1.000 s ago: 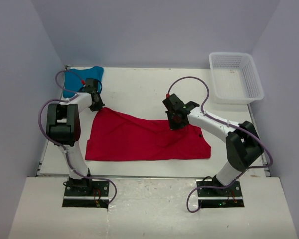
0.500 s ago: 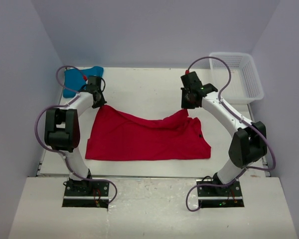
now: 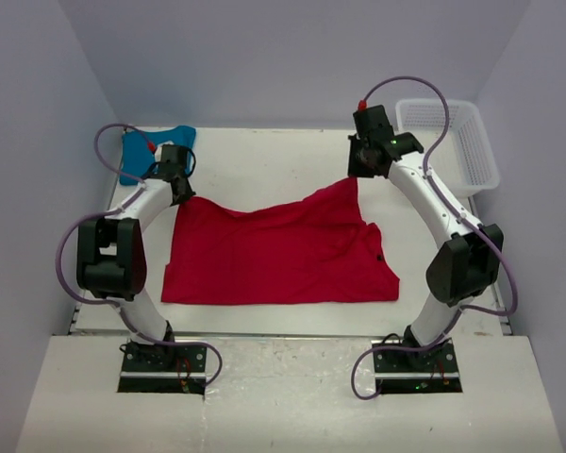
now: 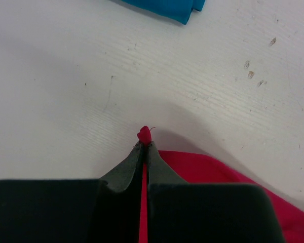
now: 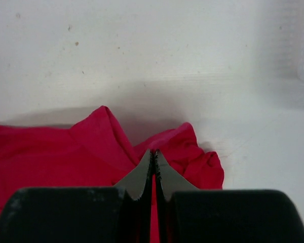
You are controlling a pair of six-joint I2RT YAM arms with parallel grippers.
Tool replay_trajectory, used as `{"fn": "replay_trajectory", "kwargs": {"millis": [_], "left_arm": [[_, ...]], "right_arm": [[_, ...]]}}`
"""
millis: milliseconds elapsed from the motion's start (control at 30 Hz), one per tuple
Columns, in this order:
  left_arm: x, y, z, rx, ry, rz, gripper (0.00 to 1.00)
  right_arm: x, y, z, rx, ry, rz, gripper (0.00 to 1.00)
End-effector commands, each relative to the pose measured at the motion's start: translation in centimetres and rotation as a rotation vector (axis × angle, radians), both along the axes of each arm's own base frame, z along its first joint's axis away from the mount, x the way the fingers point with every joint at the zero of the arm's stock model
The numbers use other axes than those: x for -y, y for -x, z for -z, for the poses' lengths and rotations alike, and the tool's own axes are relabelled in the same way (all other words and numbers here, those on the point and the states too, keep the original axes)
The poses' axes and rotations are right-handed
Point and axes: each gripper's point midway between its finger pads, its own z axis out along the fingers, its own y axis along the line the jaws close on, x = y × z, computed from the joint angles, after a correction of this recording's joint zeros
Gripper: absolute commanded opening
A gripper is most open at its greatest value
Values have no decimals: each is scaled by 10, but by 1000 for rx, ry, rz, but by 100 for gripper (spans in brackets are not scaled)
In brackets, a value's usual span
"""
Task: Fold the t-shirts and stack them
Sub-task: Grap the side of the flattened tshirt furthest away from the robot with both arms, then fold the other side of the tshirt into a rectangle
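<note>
Both tools are clamped shut on cloth here. The left tool point(image 4: 144, 147) pinches a far corner of the red shirt point(image 3: 274, 250), with a small tuft of red poking out past its tips. The right tool point(image 5: 153, 153) bites a bunched fold at the shirt's other far corner.

The red shirt lies across the middle of the table point(image 3: 264, 160), its long axis running left to right. From both tools the body of the cloth falls away toward the arm bases. The near hem lies flat and fairly straight. The far edge does not: it dips between the two grips, and the right corner sits farther back than the left. That looks like slack to take out before any fold, so the tools would need to draw apart along that long axis, or level up. Each arm has its own corner, and neither has to reach across.

The teal shirt point(image 3: 134, 156) sits in the far left corner, just behind the left tool and apart from the red one. It is the left arm's by nearness.

The table is white and matte, lightly scuffed and speckled in the wrist views, with nothing I'd expect to snag the cloth. Pale walls close in on three sides. A white basket point(image 3: 487, 159) fills the far right corner, near the right arm's elbow side, so a wide swing there wants care.
</note>
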Motion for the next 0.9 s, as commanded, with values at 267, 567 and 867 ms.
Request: {"fn": "replay_trajectory", "kwargs": {"millis": [267,567,867], "left_arm": [[-6,-9,-27,93,-2,-45,0],[-8,-27,-20,78,-15,-36,0],[-18,-49,-9,55,-36,-39,0]], "right_arm": [[2,-41,-43,78,-33,-56,0],[20,-74,-42,87,-68,-46,0],[23,-108,-36,84,-89,-86,0]]}}
